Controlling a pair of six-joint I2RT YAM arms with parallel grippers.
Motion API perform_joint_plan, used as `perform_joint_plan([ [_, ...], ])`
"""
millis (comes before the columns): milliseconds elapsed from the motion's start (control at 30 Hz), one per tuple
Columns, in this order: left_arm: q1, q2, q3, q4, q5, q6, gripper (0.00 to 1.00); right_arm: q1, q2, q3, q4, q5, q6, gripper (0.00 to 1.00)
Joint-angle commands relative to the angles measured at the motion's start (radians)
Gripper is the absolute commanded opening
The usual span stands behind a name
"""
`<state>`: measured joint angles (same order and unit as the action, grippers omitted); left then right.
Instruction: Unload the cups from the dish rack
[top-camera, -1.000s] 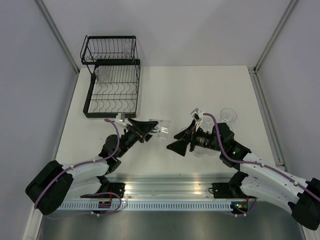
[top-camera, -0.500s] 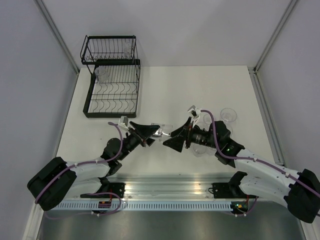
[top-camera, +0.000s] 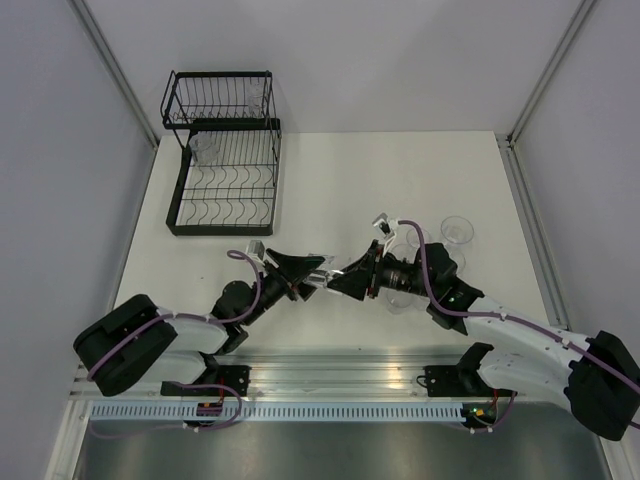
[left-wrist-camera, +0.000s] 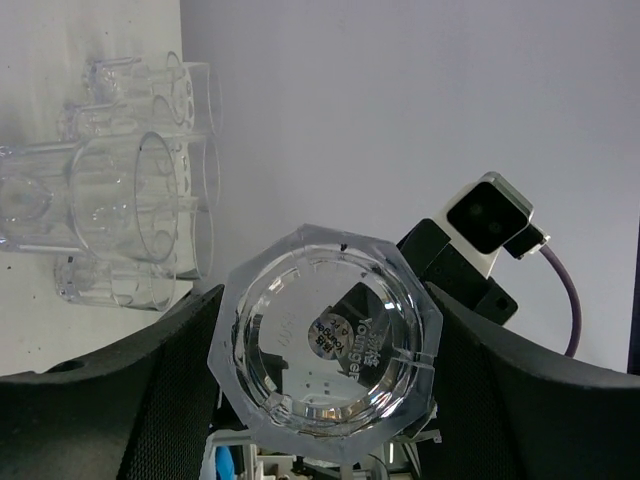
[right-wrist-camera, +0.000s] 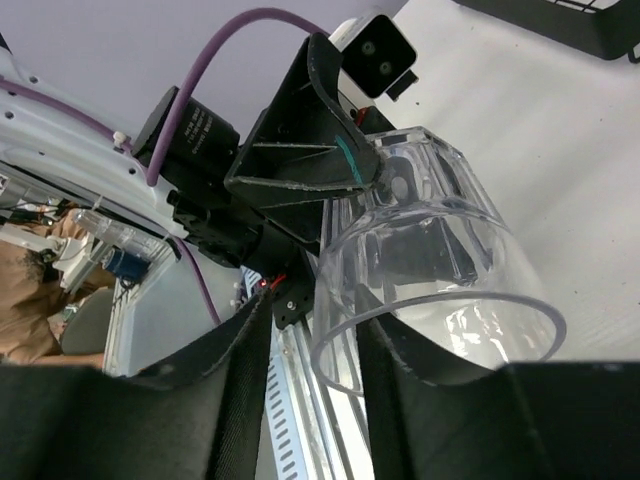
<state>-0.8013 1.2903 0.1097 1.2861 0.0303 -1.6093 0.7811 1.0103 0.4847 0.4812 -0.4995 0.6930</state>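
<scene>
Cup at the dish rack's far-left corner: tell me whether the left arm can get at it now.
Probably not yet. The left gripper is shut on a second cup, held out to the right gripper. Nothing else seems to stand between it and the rack cup.

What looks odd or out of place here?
One clear cup hangs sideways in mid-air, off the table: the left gripper clamps its base while the fingers of the right gripper flank its open rim. Whether the right one grips it is unclear. Nothing looks spilled or broken.
</scene>
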Motion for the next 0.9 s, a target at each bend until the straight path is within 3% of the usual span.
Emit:
perform_joint_plan([
  [0, -0.029, 0.035, 0.030, 0.183, 0.002, -0.038, 0.02, 0.003, 0.004, 0.006, 0.128, -0.031, 0.011, 0.41],
  [100, -0.047, 0.064, 0.051, 0.208, 0.000, -0.041, 0.02, 0.001, 0.007, 0.005, 0.143, -0.030, 0.016, 0.12],
  [167, -0.058, 0.087, 0.054, 0.228, -0.001, -0.044, 0.02, 0.003, 0.008, 0.006, 0.142, -0.024, 0.013, 0.02],
  [333, -0.059, 0.124, 0.045, 0.291, -0.006, -0.060, 0.02, 0.003, 0.007, 0.009, 0.126, -0.011, 0.005, 0.01],
  [367, -0.059, 0.132, 0.044, 0.297, -0.007, -0.064, 0.07, 0.003, 0.004, 0.011, 0.122, -0.001, 0.000, 0.01],
  [400, -0.059, 0.136, 0.044, 0.301, -0.006, -0.064, 0.25, 0.003, -0.005, 0.011, 0.113, 0.004, -0.003, 0.01],
  [467, -0.059, 0.150, 0.044, 0.317, -0.004, -0.073, 0.47, 0.003, -0.013, 0.014, 0.097, 0.015, -0.010, 0.01],
  [500, -0.059, 0.152, 0.042, 0.324, -0.009, -0.077, 0.69, 0.003, -0.015, 0.015, 0.093, 0.016, -0.013, 0.01],
  [600, -0.059, 0.158, 0.031, 0.361, -0.026, -0.077, 0.99, 0.003, -0.022, 0.022, 0.070, 0.027, -0.026, 0.01],
  [800, -0.047, 0.083, 0.010, 0.361, -0.092, 0.017, 1.00, 0.001, -0.032, 0.064, -0.033, 0.061, -0.096, 0.01],
  [867, -0.035, 0.044, 0.001, 0.337, -0.095, 0.061, 1.00, 0.003, -0.026, 0.118, -0.154, 0.116, -0.136, 0.01],
])
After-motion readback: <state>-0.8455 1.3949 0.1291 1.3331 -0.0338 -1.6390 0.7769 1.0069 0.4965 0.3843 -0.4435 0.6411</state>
